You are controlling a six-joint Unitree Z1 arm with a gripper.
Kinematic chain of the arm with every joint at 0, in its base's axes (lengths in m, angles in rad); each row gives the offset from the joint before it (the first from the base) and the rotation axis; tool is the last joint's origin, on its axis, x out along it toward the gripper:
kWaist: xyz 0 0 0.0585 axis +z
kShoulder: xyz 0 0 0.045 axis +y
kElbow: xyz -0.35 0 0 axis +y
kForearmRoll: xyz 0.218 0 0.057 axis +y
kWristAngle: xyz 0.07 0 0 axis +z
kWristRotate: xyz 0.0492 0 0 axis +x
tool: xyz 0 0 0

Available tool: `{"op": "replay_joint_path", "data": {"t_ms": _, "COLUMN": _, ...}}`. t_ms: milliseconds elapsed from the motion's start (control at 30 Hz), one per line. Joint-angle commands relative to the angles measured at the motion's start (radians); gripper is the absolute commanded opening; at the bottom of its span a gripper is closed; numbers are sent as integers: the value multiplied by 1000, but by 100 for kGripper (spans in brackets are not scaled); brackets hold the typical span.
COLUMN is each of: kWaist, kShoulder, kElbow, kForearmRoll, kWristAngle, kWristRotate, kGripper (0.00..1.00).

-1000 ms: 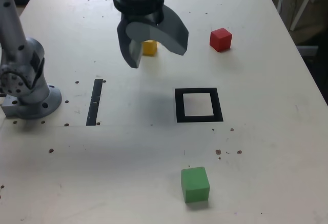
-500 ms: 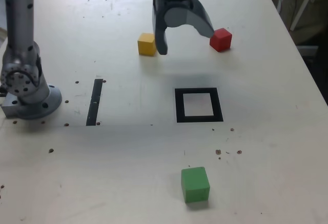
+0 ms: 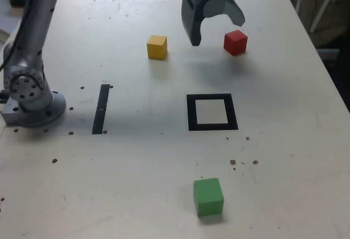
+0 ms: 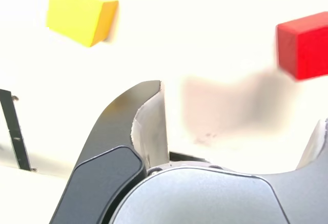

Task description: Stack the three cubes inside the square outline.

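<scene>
Across the pale tabletop [image 3: 136, 179], the yellow cube [image 3: 157, 47] sits toward the far edge, now uncovered as the gripper [image 3: 220, 31] has swung toward the exterior view's right. Its jaws are spread and empty, near the red cube [image 3: 235, 42], likely the next pick. The square outline [image 3: 212, 127] lies mid-table, unfilled; the green cube [image 3: 208, 197] waits by the near edge.

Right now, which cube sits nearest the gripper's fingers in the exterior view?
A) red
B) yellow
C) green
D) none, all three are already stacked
A: the red cube lies just beside the open fingers in that view, with the yellow and green cubes farther off.
</scene>
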Motion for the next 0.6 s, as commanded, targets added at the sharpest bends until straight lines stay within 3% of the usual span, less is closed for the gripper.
{"op": "replay_joint_path", "data": {"t_ms": 0, "kWaist": 6, "kShoulder": 31, "kElbow": -42, "kForearmRoll": 15, "kWristAngle": 0, "kWristRotate": -3, "kGripper": 99}}
{"op": "replay_joint_path", "data": {"t_ms": 567, "kWaist": 52, "kShoulder": 210, "kElbow": -290, "kForearmRoll": 97, "kWristAngle": -30, "kWristRotate": -5, "kGripper": 98}}
